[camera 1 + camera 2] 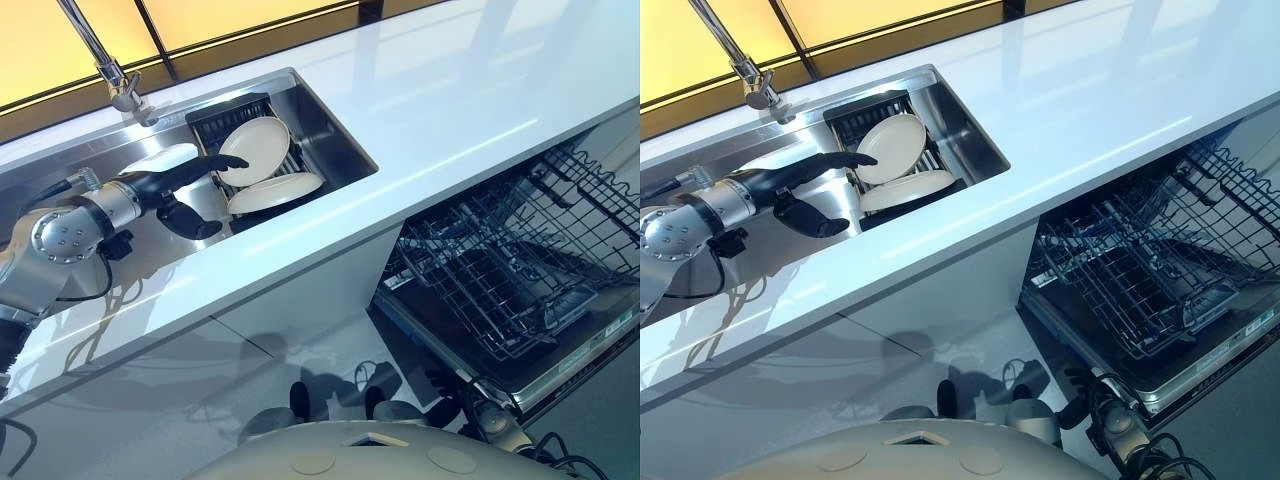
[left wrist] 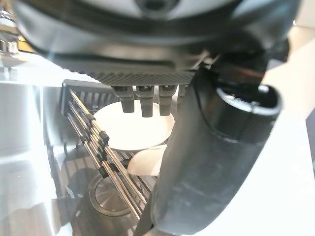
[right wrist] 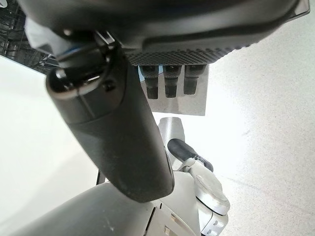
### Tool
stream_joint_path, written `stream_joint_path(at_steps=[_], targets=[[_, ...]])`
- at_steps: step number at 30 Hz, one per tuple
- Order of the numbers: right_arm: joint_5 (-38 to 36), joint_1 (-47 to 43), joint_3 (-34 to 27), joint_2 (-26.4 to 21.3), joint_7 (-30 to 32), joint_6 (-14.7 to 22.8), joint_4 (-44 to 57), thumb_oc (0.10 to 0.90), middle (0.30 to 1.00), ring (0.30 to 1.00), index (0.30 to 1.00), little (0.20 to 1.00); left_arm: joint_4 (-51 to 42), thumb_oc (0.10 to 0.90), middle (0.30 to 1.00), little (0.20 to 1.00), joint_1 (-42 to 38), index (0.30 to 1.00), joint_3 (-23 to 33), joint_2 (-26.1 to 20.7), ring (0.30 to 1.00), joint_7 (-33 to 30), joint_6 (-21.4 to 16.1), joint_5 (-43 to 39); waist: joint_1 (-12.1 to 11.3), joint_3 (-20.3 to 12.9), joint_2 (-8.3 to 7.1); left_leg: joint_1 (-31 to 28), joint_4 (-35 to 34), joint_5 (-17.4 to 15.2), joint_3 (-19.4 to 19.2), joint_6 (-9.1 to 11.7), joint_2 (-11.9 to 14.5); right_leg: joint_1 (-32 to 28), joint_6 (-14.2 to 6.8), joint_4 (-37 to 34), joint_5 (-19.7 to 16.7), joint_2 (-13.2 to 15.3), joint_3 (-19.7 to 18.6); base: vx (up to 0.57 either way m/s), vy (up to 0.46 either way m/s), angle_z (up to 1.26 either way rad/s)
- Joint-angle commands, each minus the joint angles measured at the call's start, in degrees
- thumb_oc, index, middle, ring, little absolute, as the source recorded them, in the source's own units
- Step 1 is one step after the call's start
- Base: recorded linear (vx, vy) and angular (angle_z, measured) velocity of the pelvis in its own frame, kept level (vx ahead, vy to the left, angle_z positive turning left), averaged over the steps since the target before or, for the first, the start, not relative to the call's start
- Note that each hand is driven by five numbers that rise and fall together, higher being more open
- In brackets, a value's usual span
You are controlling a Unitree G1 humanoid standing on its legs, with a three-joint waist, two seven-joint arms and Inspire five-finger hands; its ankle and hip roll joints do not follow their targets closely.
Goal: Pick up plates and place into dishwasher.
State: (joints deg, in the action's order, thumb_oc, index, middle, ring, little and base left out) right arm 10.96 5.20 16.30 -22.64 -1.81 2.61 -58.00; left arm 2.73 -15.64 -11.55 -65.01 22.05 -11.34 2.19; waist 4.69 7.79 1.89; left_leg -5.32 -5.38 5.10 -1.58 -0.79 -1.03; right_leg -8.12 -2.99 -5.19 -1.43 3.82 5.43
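Cream plates, two of them, sit in a dark rack at the right end of the steel sink. I see the upper plate leaning on its edge, face tilted toward me, and the lower plate lying flatter just in front of it, the two overlapping.

My left hand reaches over the sink from the left. Its fingers are straight and spread wide from the thumb, which hangs below them, apart from both plates. The fingertips lie at the left rim of the upper plate; I cannot tell whether they touch it. Nothing is gripped. The left wrist view shows the plates past the fingertips.

Behind the sink's left part stands the tap. A white counter runs round the sink and off to the right. Below its right end the dishwasher stands open, its wire basket pulled out, well apart from the plates.

My right hand hangs over the floor, fingers relaxed, holding nothing.
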Motion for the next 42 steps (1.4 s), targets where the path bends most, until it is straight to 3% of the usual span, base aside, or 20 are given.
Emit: stream_joint_path(at_steps=[1,11,30,37,42], targets=[[1.5,-2.5,-0.1,-1.9,1.0,1.9,1.2,0.8,0.9,0.9,0.9,0.9,-1.9,0.8,0.9,0.9,-11.1,0.9,3.5,1.0,0.9,-0.9,-0.8,-3.0,-0.2,0.0,1.24,-1.9,0.4,-6.4,-3.0,-1.0,-0.9,3.2,-1.7,3.3,1.0,-2.1,-0.1,0.0,0.0,0.0],[1.5,-2.4,0.0,-1.8,1.3,1.7,1.8,0.8,0.9,0.9,0.9,0.9,-1.7,0.8,0.9,0.9,-12.8,0.9,1.3,1.5,0.9,-2.9,-0.3,-3.0,0.3,0.1,1.35,-2.0,0.4,-6.4,-3.3,-1.0,-0.9,3.2,-1.7,3.2,0.8,-2.1,-0.3,0.0,0.0,-0.01],[1.9,-2.1,1.0,-1.3,0.9,1.6,2.8,0.8,0.9,0.9,0.9,0.9,1.3,0.8,0.9,0.9,-12.2,0.9,-0.8,7.5,0.9,-17.1,-6.9,5.3,1.2,0.1,0.56,-2.1,0.4,-6.8,-3.6,-1.2,-0.7,3.5,-1.6,3.3,0.7,-2.2,-1.1,0.0,0.0,0.0],[2.1,-2.3,1.3,-1.1,1.1,1.4,2.7,0.8,0.9,0.9,0.9,0.9,1.2,0.8,0.9,0.9,-11.9,0.9,-2.1,9.6,0.9,-16.2,-6.6,4.8,1.4,0.3,0.46,-2.2,0.4,-6.8,-3.8,-1.2,-0.6,3.6,-1.5,3.6,0.7,-2.2,-1.4,0.0,0.0,-0.02],[2.4,-2.8,1.4,-1.3,1.0,1.6,2.3,0.8,0.9,0.9,0.9,0.9,1.0,0.8,0.9,0.9,-13.0,0.9,-5.4,10.3,0.9,-11.9,-4.5,6.1,1.7,0.4,0.68,-2.3,0.4,-6.8,-3.9,-1.3,-0.6,3.7,-1.6,3.8,0.7,-2.2,-1.7,0.0,0.0,0.0]])
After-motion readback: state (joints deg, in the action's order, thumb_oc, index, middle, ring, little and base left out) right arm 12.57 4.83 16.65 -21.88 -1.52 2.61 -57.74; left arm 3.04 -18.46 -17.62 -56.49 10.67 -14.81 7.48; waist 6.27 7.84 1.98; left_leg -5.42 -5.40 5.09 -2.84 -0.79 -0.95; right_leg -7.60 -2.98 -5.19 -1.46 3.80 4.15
